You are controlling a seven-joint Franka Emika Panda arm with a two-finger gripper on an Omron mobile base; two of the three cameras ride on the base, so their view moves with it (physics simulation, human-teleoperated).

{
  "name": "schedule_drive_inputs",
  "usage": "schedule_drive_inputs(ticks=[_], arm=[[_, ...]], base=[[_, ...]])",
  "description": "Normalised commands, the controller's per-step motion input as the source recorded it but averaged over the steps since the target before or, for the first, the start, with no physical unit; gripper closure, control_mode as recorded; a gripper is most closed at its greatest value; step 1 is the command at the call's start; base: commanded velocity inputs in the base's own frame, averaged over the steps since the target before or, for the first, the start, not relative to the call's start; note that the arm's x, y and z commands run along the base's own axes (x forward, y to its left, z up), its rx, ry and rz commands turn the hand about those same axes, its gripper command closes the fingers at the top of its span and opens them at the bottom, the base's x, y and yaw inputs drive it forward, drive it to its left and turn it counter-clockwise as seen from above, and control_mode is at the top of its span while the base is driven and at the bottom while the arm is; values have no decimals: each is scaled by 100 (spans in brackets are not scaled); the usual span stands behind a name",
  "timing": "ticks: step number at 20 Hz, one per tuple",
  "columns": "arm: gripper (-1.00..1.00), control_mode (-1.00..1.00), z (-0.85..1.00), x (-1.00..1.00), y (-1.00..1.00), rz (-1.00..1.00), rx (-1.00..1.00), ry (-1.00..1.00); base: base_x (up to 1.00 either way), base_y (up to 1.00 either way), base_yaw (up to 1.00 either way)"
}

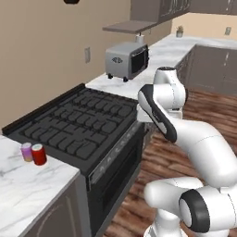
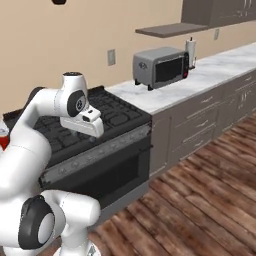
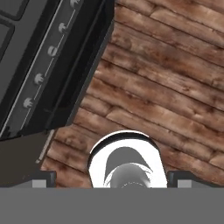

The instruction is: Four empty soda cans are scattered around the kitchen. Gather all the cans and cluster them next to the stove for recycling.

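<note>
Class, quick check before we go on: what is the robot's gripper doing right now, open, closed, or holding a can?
Gripper: fingertips set wide apart, so open; nothing between them. It points down at the wood floor beside the stove.

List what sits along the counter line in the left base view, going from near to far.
Purple-pink can and red can side by side on the near counter → stove → toaster oven → small potted plant.
</note>
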Motion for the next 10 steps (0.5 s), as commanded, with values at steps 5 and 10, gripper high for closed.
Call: schedule_drive_inputs(ticks=[5, 10], arm=[[-100, 100, 0, 0, 0, 0, 0, 0], [-100, 100, 0, 0, 0, 0, 0, 0]], base=[[-11, 24, -37], [-23, 18, -38]])
